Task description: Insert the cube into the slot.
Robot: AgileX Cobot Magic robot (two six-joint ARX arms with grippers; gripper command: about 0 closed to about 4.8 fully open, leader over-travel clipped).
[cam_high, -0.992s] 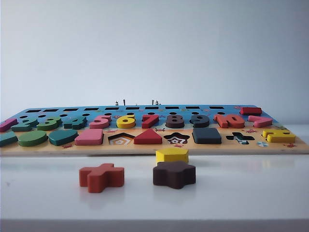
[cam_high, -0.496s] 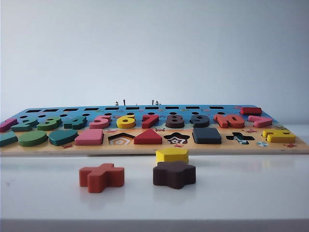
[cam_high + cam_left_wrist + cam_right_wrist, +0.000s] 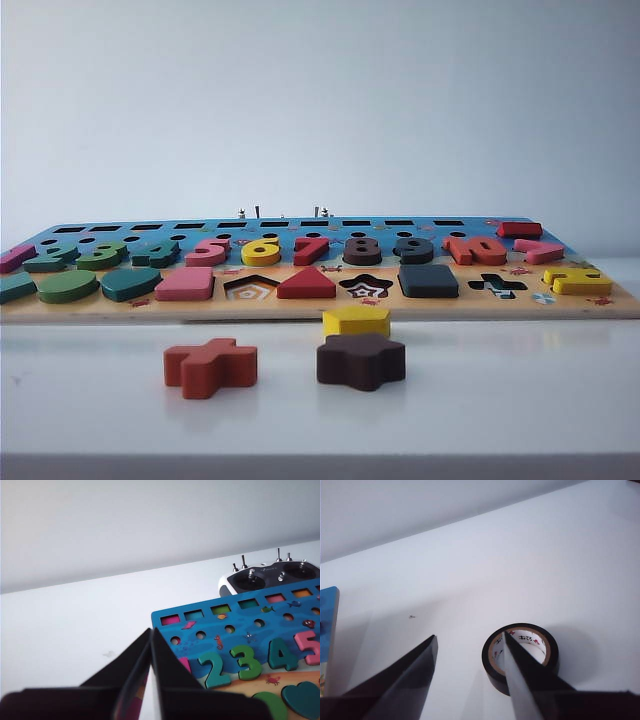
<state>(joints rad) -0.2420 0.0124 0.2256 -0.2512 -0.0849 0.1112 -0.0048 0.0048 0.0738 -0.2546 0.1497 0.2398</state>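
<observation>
On the front row of the puzzle board (image 3: pixel 320 305), the cube (image 3: pixel 428 280) sat in the slot between the star-shaped cut-out (image 3: pixel 366 287) and the cross-shaped cut-out (image 3: pixel 498 286), its flat dark top standing a little above the board's surface, so the slot's bottom was hidden and the insertion looked finished. Neither arm appeared in the exterior view. The left gripper (image 3: pixel 151 632) hung over the board's numbered end with its fingers pressed together and nothing between them, a radio controller (image 3: pixel 270 576) lying beyond the board's far edge. The right gripper (image 3: pixel 470 640) hovered over bare white table (image 3: pixel 545 555) with its jaws standing apart and empty, a roll of black tape (image 3: pixel 520 655) lying beneath one finger. As for handling, the cube appeared to be a light, rigid wooden piece with smooth painted faces and rounded corners, probably a bit slippery; it would best be pinched across two opposite straight sides, clear of the corners, and kept level.
</observation>
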